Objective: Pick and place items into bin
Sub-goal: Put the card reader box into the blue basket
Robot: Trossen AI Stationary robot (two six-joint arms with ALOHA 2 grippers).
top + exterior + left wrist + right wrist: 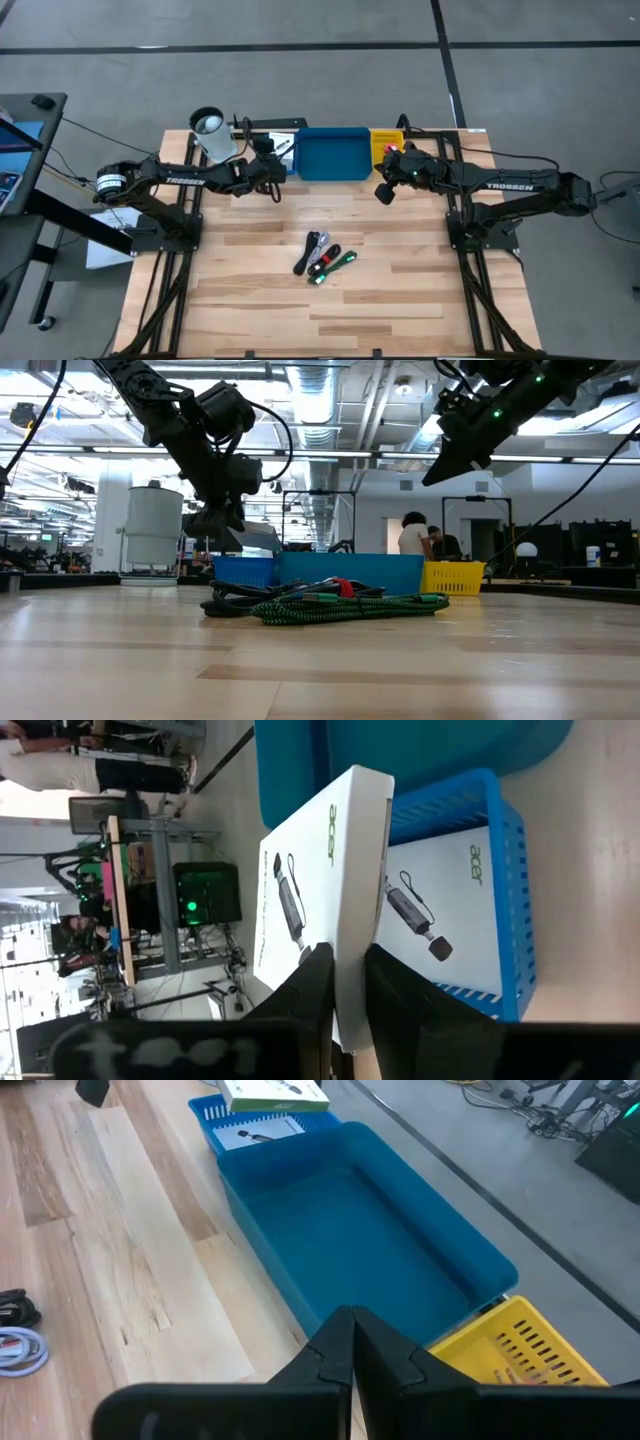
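Observation:
My left gripper (272,170) (350,1010) is shut on a white printed packet (310,870) above the small blue tray (510,870), where a second white packet (440,910) lies flat. The wide blue tray (300,155) (350,1210) sits beside it, and the yellow tray (386,140) (520,1345) is on its right. My right gripper (384,190) (352,1335) is shut on nothing and hovers by the wide tray's near right corner. Black, red and green cables (322,258) (330,600) lie in a bundle at mid-table. My left gripper pinches the white packet between its two fingers at the packet's near edge (350,970), one finger on each flat face. The packet is tilted and stands out beyond the fingertips over the small blue tray, above the packet lying inside.
A white-and-black cylindrical cup (212,135) stands at the far left, just behind my left arm. Bare wood surrounds the cable bundle. In the low view, people sit in the room beyond the trays (415,535).

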